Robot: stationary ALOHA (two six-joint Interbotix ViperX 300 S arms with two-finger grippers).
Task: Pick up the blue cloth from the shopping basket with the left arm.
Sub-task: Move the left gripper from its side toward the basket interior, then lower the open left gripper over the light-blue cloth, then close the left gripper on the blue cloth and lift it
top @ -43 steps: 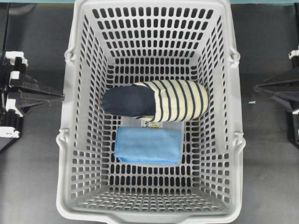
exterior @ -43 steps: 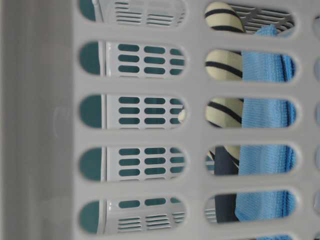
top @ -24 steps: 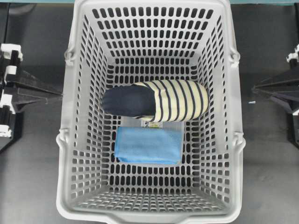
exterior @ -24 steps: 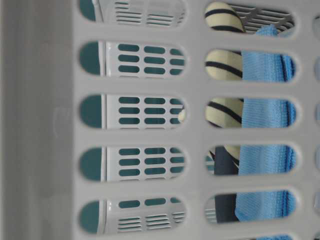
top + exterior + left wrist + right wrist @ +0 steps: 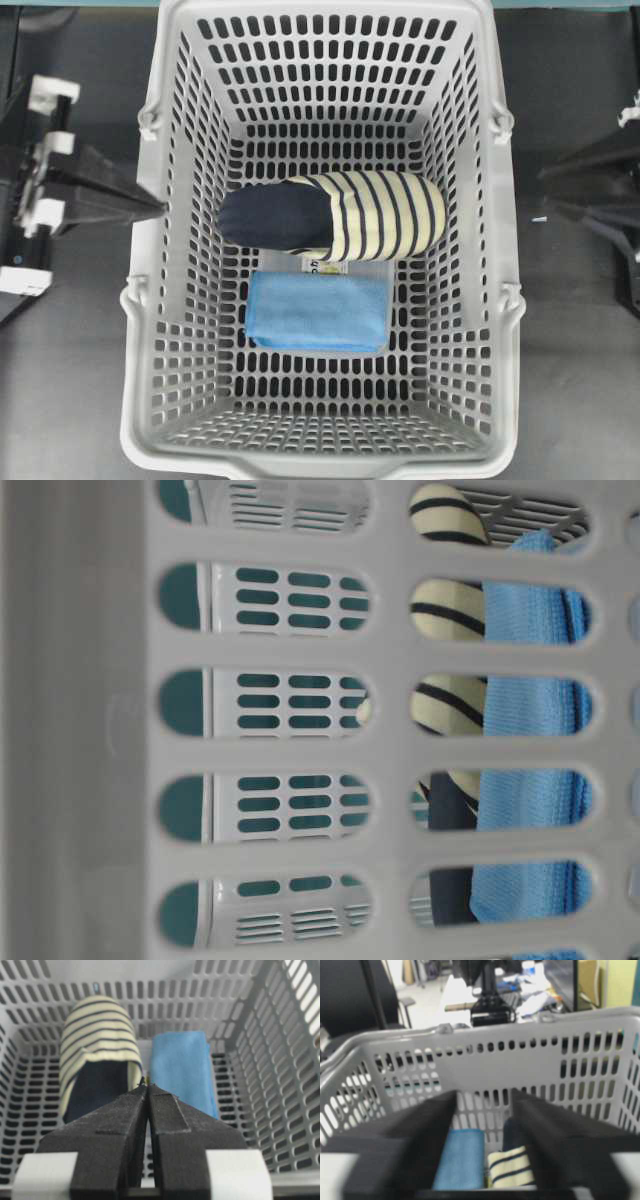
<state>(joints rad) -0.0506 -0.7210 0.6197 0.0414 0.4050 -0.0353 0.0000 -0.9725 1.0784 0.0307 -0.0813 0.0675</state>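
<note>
Pressed together, the black pointed fingers of the left gripper [image 5: 146,1091] leave no gap and hold nothing; in the overhead view the tip sits over the left rim of the large light-grey slotted plastic shopping basket [image 5: 505,250]. On the basket floor lies the sky-blue folded fabric cloth [image 5: 318,311], a flat, neat rectangle, its far edge just beside the navy and cream-striped slipper [image 5: 335,215]. Bare perforated floor shows on the cloth's other three sides. Outside the opposite rim, the right gripper [image 5: 482,1125] has its black fingers spread apart, empty.
</note>
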